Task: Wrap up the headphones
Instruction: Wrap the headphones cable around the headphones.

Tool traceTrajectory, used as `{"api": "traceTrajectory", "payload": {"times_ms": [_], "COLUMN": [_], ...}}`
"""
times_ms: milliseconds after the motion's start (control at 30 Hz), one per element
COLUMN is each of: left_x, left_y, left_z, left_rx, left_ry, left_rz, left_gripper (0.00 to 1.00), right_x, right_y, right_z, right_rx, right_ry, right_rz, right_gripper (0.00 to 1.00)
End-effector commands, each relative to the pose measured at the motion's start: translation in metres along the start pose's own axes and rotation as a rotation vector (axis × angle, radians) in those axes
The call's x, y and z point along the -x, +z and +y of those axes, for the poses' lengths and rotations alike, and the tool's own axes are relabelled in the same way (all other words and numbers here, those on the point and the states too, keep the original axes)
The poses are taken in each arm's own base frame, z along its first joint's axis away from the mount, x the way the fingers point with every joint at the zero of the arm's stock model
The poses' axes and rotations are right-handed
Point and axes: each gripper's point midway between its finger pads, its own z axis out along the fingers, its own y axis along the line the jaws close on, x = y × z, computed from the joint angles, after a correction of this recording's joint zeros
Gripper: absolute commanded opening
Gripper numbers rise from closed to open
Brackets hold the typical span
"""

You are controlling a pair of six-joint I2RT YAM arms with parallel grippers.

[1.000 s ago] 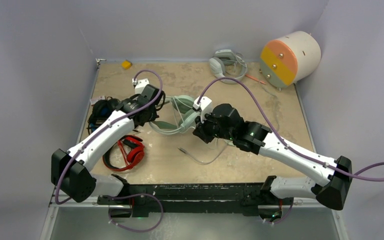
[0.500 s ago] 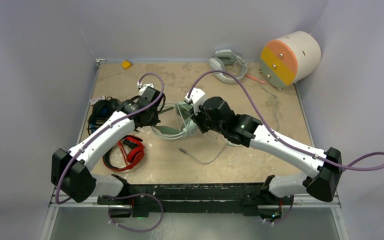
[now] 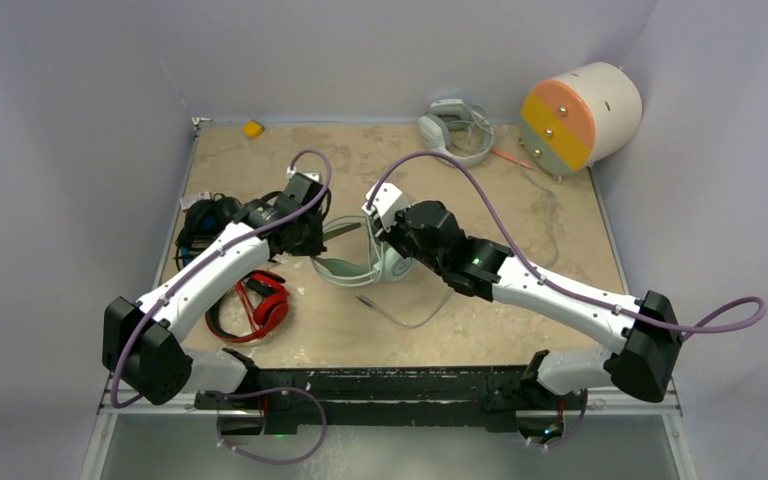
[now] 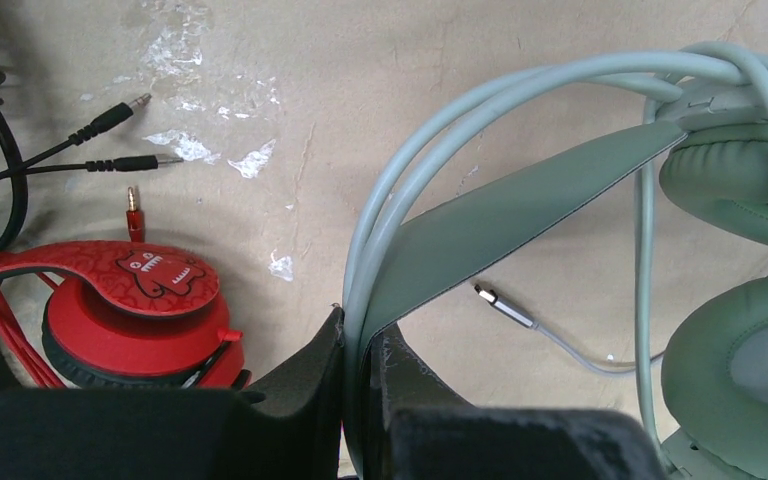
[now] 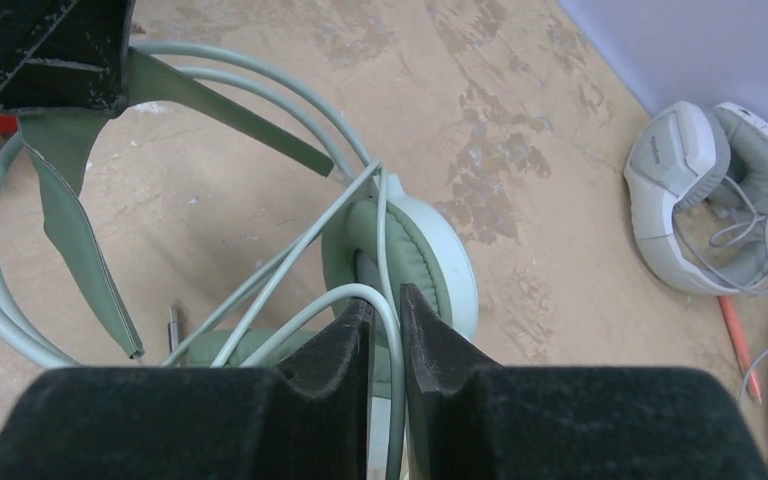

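Red headset (image 3: 263, 306): near-left of tabletop (image 3: 360, 150) | mint headset (image 5: 430, 265): mid tabletop, you've got L end effector (image 4: 360, 345) clamped on its band | R end effector (image 5: 387, 300): narrow, cable (image 5: 290, 248) in gap, can't tell if pinched | black headset (image 3: 205, 222): left edge

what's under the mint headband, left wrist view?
Bare table and a silver cable plug lying on it. The left tool, shut on the headband, hides what is below its near end.

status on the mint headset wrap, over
Left gripper shut on mint headset headband. Right gripper straddling its cable, grip unclear. Plug end trailing loose. Red headset close by.
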Motion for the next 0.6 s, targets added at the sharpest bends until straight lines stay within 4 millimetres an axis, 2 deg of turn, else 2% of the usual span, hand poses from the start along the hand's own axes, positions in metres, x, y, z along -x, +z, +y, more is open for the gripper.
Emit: {"api": "traceTrajectory", "payload": {"times_ms": [0,167,367,467,567], "left_x": [0.006,-0.002,-0.012,-0.014,-0.019], "left_y": [-0.016,-0.018,-0.016,-0.019,-0.023], "left_z": [-0.016,-0.011,-0.004,-0.007,-0.014], "left_rx": [-0.100,-0.103,-0.089,-0.113,-0.164], "left_ry": [0.056,0.097,0.108,0.114,0.147], "left_rz": [-0.023,-0.011,-0.001,-0.003,0.013], "left_gripper": [0.00,0.00,0.00,0.00,0.00], "right_x": [0.039,0.037,0.021,0.010,0.004], "right_y": [-0.005,-0.002,0.000,0.001,0.004], "right_z": [-0.021,-0.024,-0.039,-0.049,-0.050], "right_rx": [-0.080,-0.063,-0.028,-0.007,0.028], "right_ry": [0.004,0.019,0.112,0.175,0.201], "right_rz": [-0.130,-0.090,0.012,0.041,0.058], "right_gripper": [0.17,0.18,0.18,0.19,0.18]}}
